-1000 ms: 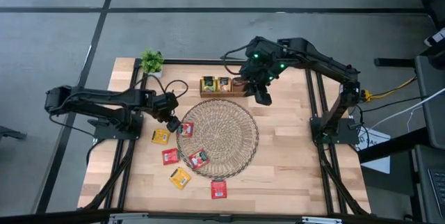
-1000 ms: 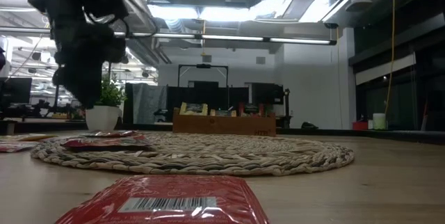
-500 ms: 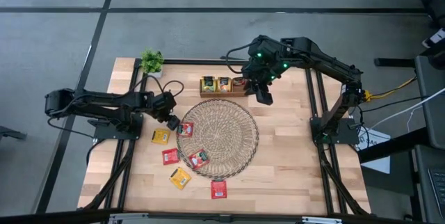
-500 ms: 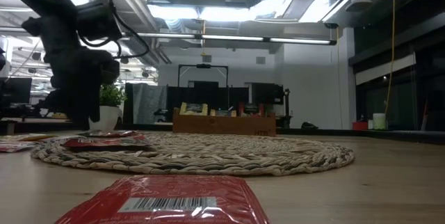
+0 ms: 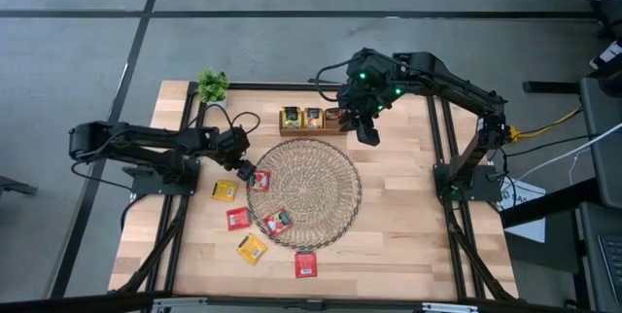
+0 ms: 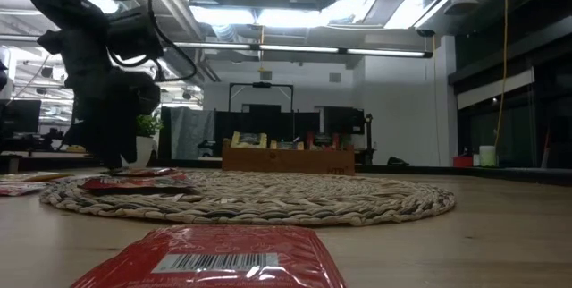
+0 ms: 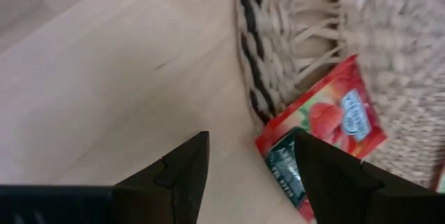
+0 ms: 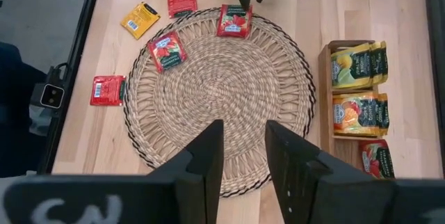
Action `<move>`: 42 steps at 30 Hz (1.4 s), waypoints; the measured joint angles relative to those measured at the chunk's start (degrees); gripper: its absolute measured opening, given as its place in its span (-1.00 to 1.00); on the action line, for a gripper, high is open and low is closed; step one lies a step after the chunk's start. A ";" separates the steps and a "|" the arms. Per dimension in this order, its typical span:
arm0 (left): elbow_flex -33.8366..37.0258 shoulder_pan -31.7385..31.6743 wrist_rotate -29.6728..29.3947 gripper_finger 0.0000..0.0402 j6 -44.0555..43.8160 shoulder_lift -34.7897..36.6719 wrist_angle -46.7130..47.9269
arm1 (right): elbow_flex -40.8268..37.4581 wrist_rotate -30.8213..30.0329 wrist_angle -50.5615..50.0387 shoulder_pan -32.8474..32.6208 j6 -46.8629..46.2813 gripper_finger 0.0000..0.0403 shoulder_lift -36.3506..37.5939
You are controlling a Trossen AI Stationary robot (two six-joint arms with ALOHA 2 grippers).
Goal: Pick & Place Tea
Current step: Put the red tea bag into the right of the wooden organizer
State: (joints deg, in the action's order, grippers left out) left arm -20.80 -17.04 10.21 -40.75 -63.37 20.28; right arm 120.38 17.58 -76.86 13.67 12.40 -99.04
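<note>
1. I saw the left gripper (image 5: 245,170) low at the wicker mat's (image 5: 321,211) left edge, its fingers (image 7: 182,172) spread apart and holding nothing, with bare table (image 5: 408,245) between them.
2. Just beside that gripper lay a red tea sachet (image 7: 323,126): flat, square, printed with strawberries and a small white-and-blue label, one edge over the mat's rim and the rest on the mat.
3. A second red sachet (image 5: 278,222) sat on the mat's lower-left edge.
4. Off the mat to the left I counted a yellow sachet (image 5: 225,191), a red one (image 5: 237,219), another yellow one (image 5: 253,248) and a red one (image 5: 306,264) nearest the table's front, all lying flat and apart from one another.
5. The wooden box (image 8: 327,99) behind the mat held more sachets standing in its compartments, yellow-green, orange and red.
6. The right gripper (image 5: 365,136) hung above the mat's far edge near the box, jaws parted and empty.
7. A small potted plant (image 5: 212,86) stood at the table's far left corner.
</note>
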 joint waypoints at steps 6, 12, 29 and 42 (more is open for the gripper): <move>-0.22 0.00 1.31 0.02 0.37 -3.37 -1.94 | 0.00 -0.02 -0.02 0.00 0.01 -0.46 -0.01; -0.15 0.00 1.78 -0.06 1.51 -3.50 -2.98 | 0.00 -0.04 0.06 0.00 0.02 -0.46 -0.02; -0.54 0.07 7.19 -0.99 3.10 -3.54 -2.90 | 0.00 -0.09 1.75 0.02 0.36 -0.46 -0.02; -11.54 0.07 8.81 -0.99 5.92 -3.52 -2.91 | 0.00 -0.07 0.15 0.02 1.62 -0.46 -0.04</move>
State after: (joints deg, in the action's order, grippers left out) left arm -32.33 -16.97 19.02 -34.83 -66.89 17.37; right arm 120.38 17.52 -76.71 13.69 14.02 -99.09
